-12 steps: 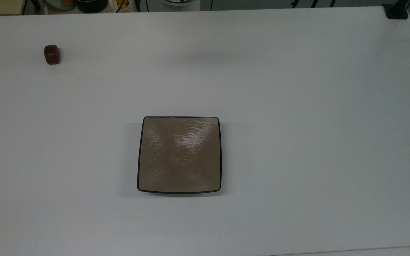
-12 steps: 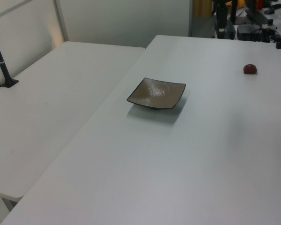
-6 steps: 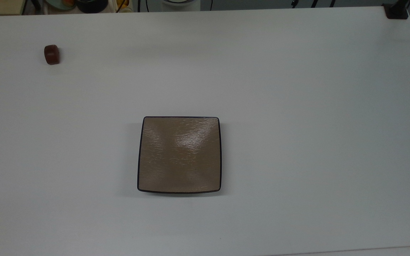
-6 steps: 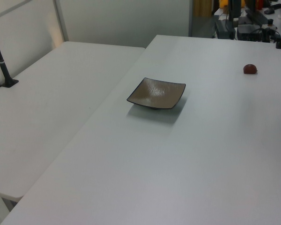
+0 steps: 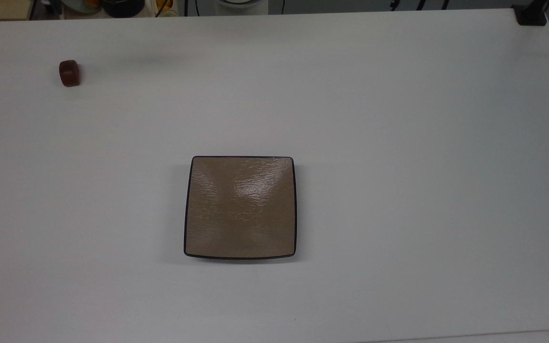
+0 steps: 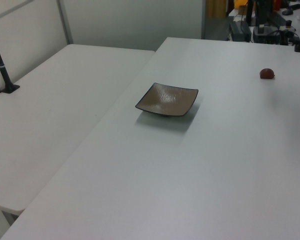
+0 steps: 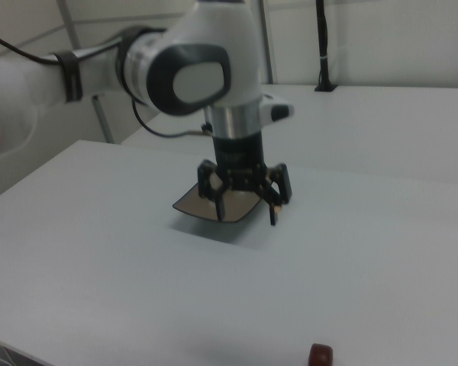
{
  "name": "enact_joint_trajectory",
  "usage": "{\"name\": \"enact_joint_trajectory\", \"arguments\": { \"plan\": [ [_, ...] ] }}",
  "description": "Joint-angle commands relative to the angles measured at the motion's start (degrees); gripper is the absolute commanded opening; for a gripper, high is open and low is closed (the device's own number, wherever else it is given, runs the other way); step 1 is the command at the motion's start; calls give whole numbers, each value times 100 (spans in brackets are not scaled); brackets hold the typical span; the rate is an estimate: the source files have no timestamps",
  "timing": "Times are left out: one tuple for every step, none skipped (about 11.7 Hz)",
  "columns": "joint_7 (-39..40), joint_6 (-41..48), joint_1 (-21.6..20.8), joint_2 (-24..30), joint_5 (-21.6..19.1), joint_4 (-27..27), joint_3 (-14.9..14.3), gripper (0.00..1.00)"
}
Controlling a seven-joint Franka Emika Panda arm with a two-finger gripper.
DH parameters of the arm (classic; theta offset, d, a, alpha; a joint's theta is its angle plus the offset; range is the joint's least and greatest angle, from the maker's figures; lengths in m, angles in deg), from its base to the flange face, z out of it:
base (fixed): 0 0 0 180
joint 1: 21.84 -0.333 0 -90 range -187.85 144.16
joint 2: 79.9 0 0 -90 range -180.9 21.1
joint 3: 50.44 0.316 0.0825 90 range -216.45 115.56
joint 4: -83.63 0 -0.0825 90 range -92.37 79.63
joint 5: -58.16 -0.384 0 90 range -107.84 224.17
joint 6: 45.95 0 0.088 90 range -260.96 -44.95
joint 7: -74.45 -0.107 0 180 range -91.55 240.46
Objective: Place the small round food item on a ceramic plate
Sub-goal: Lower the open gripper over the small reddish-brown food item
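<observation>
Nothing done yet. The small round food item [image 5: 69, 73] is sitting on the worktop [image 5: 398, 143], well apart from the empty ceramic plate [image 5: 240, 207]. The tool [image 7: 244, 204] is hanging spread wide, holding nothing. Reach, grasp, carry and place are all remaining.

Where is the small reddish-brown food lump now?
The small reddish-brown glossy food lump lies on the white table near the top view's upper left corner, far apart from the square tan-brown ceramic plate.
</observation>
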Motion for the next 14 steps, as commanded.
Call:
{"name": "enact_joint_trajectory", "arguments": {
  "plan": [
    [372,-862,246,128,521,-986,-63,100],
    [469,-1142,325,119,636,-1206,-142,100],
    [522,-1476,335,102,707,-1435,-264,100],
    [575,-1810,344,84,786,-1681,-387,100],
    [636,-2205,361,75,804,-1901,-537,100],
    [698,-2426,361,58,804,-2016,-599,100],
    [733,-2716,361,-38,804,-2191,-626,100],
    [734,-2927,405,-91,804,-2271,-626,100],
    [734,-3147,466,-214,804,-2333,-617,100],
    [734,-3462,502,-328,804,-2438,-617,100],
    [734,-3709,511,-442,804,-2517,-626,100],
    [751,-3807,545,-530,804,-2518,-626,100],
    [864,-3930,607,-644,804,-2510,-626,100],
    [944,-4044,607,-733,804,-2527,-626,100]
  ]
}}
